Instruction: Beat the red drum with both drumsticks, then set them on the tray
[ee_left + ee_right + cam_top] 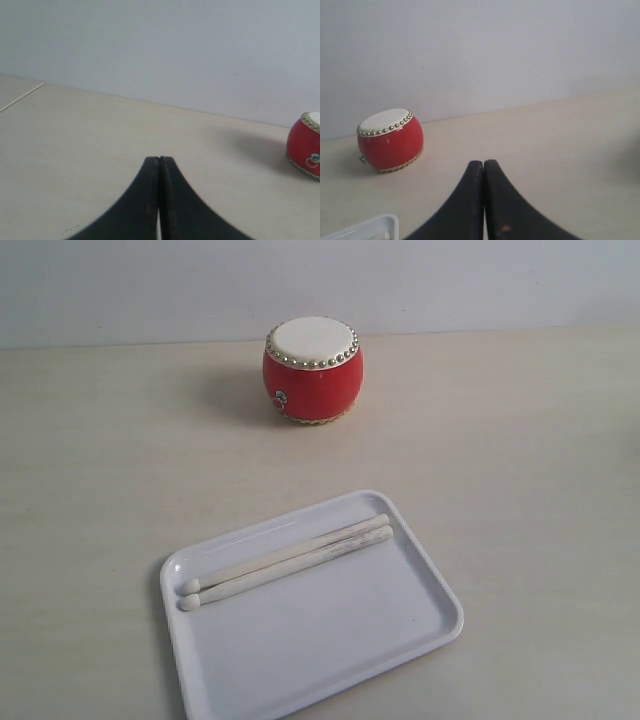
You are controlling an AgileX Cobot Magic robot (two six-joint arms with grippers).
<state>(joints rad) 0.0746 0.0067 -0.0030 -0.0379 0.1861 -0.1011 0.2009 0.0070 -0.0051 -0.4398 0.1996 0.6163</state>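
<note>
The red drum (312,370) with its cream skin and ring of studs stands upright at the back of the table. It also shows in the left wrist view as the red drum (305,152) and in the right wrist view as the red drum (390,140). Two pale wooden drumsticks (285,560) lie side by side on the white tray (400,625) at the front, touching each other. My left gripper (160,159) is shut with nothing in it, well apart from the drum. My right gripper (483,162) is shut and empty too. Neither arm appears in the exterior view.
The beige table (520,440) runs back to a pale wall (450,280). A corner of the tray (370,227) shows in the right wrist view. A seam in the tabletop (20,97) shows in the left wrist view.
</note>
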